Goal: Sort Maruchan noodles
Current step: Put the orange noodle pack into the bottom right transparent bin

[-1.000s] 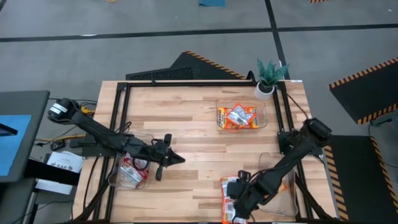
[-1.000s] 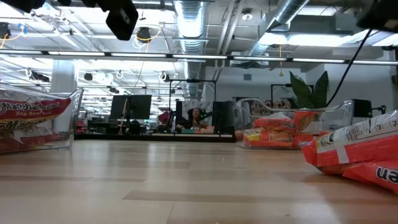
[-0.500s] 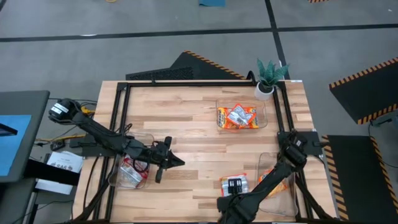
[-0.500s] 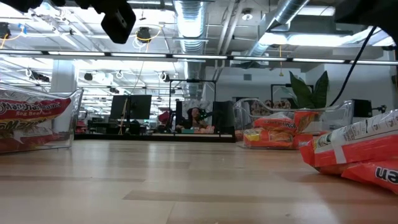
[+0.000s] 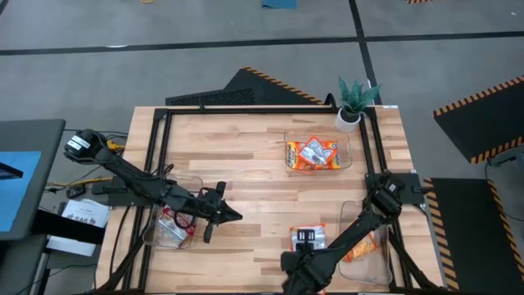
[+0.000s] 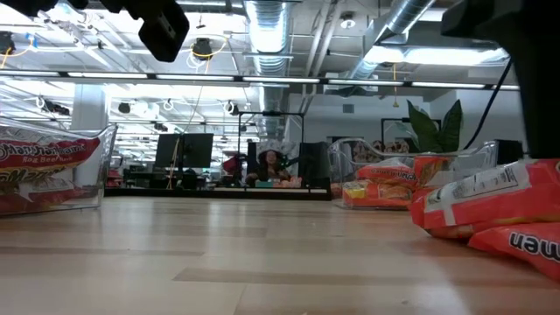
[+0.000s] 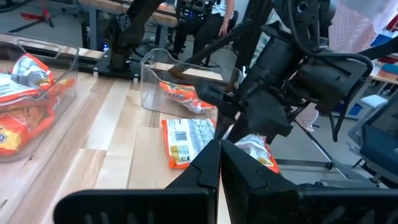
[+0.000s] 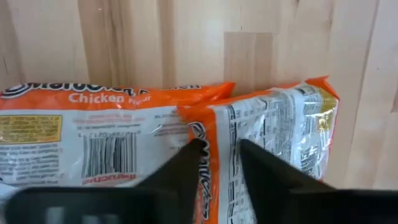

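Here the right gripper [image 8: 217, 163] sits low over the front edge of the table [image 5: 246, 156], its two dark fingers [image 8: 186, 163] narrowly parted and straddling the raised edge of an orange noodle packet [image 8: 273, 134]; whether they already pinch it cannot be told. That packet lies partly over a second orange packet [image 8: 93, 134] printed "Chicken", both flat on the wood. From above, the two packets [image 5: 307, 239] show just beside a clear bin [image 5: 370, 246] at the right front corner, which holds another orange packet.

The left gripper [image 7: 219, 163] hangs above the table left of centre, its fingers pressed together with nothing between them. Just left of it, a clear bin [image 5: 168, 221] at the left front holds red-and-white packets [image 5: 173, 223].

Farther back on the right side, a third clear bin [image 5: 318, 153] holds several orange packets [image 5: 313, 154]. A small potted plant [image 5: 354, 102] stands at the far right corner.
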